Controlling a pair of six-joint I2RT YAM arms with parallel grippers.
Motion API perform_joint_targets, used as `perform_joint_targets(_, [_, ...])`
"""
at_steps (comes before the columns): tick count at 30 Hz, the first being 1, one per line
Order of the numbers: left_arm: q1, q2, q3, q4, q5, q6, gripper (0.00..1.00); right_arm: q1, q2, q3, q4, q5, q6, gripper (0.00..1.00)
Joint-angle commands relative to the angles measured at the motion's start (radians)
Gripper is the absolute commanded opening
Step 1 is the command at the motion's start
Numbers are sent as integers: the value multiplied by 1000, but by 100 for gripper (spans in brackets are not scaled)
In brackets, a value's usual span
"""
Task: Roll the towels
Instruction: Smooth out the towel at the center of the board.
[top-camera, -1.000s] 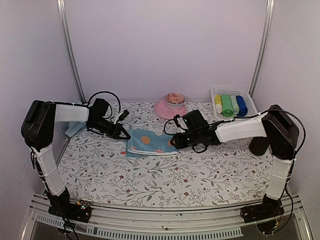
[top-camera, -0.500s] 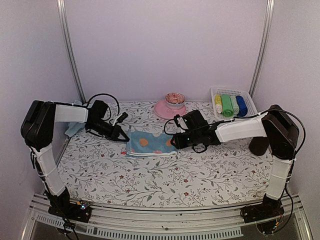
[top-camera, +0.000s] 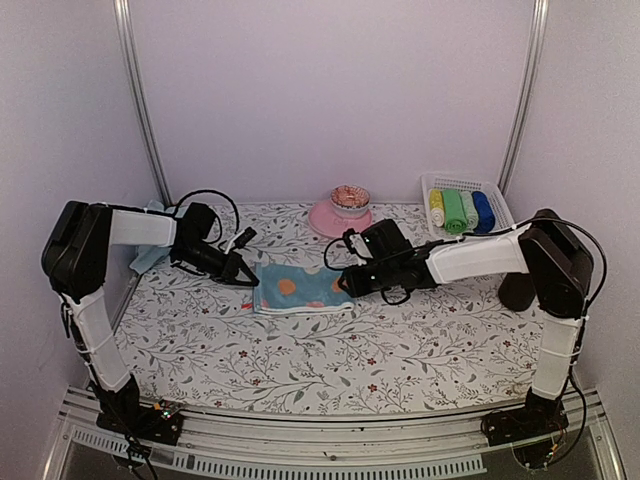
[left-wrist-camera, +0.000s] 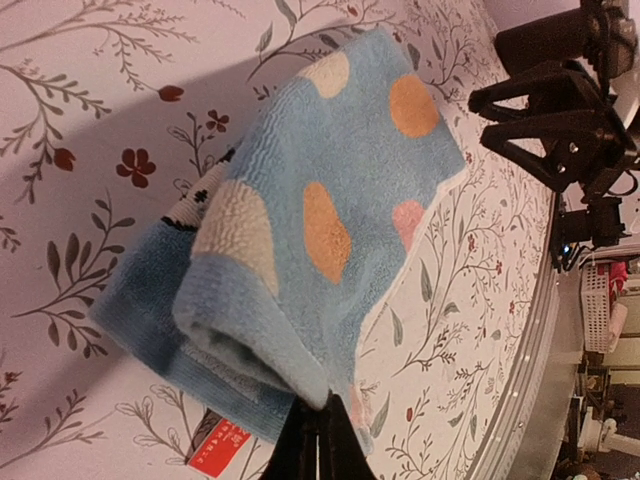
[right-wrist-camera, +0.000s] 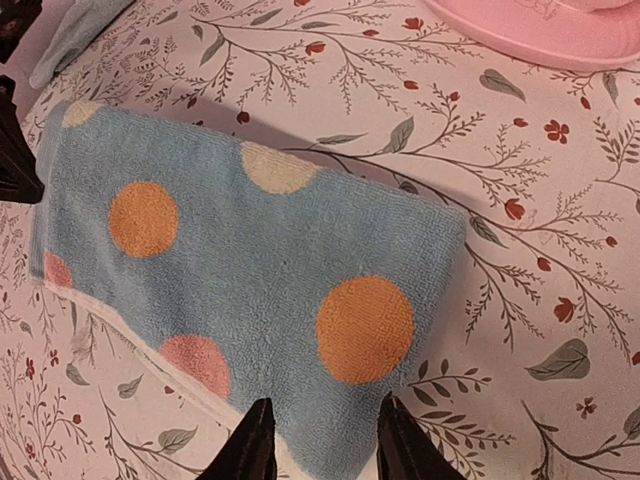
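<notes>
A pale blue towel (top-camera: 300, 288) with orange, pink and cream dots lies folded over on the flowered table (top-camera: 330, 350). My left gripper (top-camera: 248, 278) is at its left end. In the left wrist view the left gripper (left-wrist-camera: 322, 428) is shut on the rolled-over edge of the towel (left-wrist-camera: 330, 190). My right gripper (top-camera: 345, 285) is at the towel's right end. In the right wrist view the right gripper (right-wrist-camera: 322, 445) is open, its fingers (right-wrist-camera: 252, 440) over the towel's (right-wrist-camera: 260, 260) edge. Another pale blue cloth (top-camera: 148, 256) lies at the far left.
A pink plate (top-camera: 325, 220) with a small bowl (top-camera: 350, 197) stands behind the towel. A white basket (top-camera: 436, 183) at the back right holds rolled towels in yellow, green and blue. A red label (left-wrist-camera: 218, 445) shows under the towel.
My left gripper has shifted slightly to the front with the towel's edge in it. The towel now looks narrower and flatter. The right gripper has barely moved.
</notes>
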Motion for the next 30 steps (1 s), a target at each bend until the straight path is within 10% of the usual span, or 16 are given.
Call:
perform_joint_targets(1, [-1, 24, -4, -6, 3, 2, 0, 13, 40, 54, 3, -40, -21, 34])
perform_joint_targets(21, [2, 99, 10, 11, -98, 6, 5, 14, 70, 29, -72, -37, -38, 20])
perform_joint_targets(30, [8, 40, 15, 2, -152, 24, 36, 14, 78, 31, -106, -24, -56, 20])
